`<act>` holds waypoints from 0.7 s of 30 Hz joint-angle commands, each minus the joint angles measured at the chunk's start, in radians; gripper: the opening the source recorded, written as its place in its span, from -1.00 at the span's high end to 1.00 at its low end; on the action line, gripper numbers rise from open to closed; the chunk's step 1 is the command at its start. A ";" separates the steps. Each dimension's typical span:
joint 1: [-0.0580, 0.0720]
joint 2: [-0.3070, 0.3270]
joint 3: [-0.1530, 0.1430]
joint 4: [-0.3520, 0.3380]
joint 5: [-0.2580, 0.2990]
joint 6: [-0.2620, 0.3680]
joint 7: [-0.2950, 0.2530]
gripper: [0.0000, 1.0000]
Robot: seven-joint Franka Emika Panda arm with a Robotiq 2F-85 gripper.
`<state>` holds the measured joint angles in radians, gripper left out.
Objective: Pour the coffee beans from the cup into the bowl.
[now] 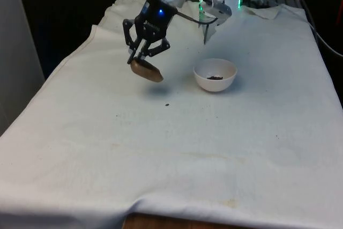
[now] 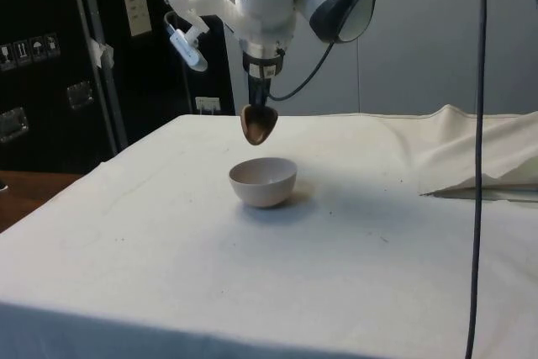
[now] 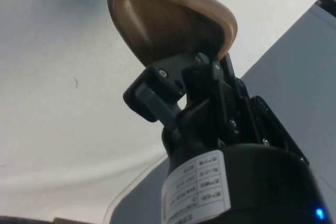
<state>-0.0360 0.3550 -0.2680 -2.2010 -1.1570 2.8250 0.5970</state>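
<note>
From the front I see dark coffee beans (image 1: 215, 77) in the white bowl (image 1: 215, 81); the side view hides them. My jaws pinch the tilted wooden cup (image 1: 146, 70) above the counter (image 1: 177, 148), beside the bowl.

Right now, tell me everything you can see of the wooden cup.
The wooden cup is small, brown and smooth, with a rounded body that looks like polished wood. The gripper holds it by its rim, fingers shut on it, tilted well over and hanging above the white cloth. In the front view it is to the left of the white bowl, apart from it. Its inside can be seen from the side.
</note>
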 commanded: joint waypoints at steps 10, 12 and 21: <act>-0.026 0.042 0.009 0.009 0.184 0.036 -0.171 1.00; -0.027 0.046 0.010 0.011 0.223 0.036 -0.207 1.00; -0.012 0.063 -0.008 0.035 0.361 0.023 -0.326 1.00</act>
<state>-0.0480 0.4180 -0.2760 -2.1660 -0.7960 2.8480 0.2710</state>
